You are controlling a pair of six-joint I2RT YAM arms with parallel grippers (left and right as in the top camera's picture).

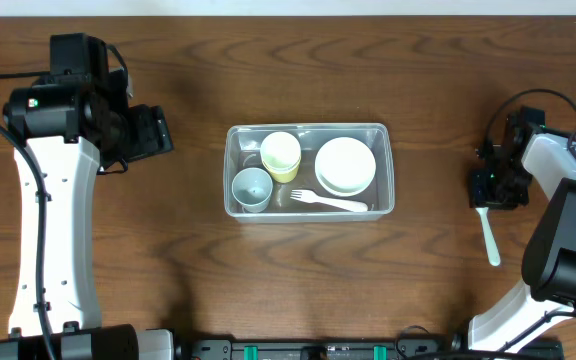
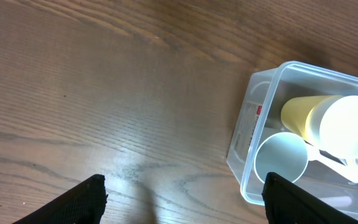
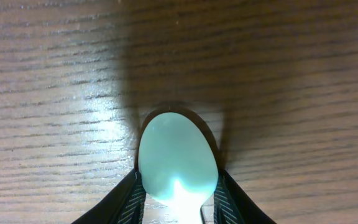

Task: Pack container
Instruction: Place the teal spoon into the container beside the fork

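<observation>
at the centre of the wooden table (image 1: 168, 250) the clear container (image 1: 309, 127) is set, filled with white bowls (image 1: 345, 165), a yellow cup (image 1: 281, 155), a blue cup (image 1: 251, 187), a fork (image 1: 330, 201). the left gripper (image 2: 185, 186) is held spread wide; a spoon (image 3: 178, 155) is pinched by the right gripper (image 3: 178, 182).

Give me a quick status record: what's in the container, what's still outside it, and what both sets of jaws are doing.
container: clear tub, mid-table
inside: yellow cup, blue-grey cup, white bowls stacked, white fork
outside: spoon, to the right of the container
left gripper: jaws open, empty, left of the container
right gripper: jaws closed on both sides of the spoon's bowl
spoon lifted: no
</observation>
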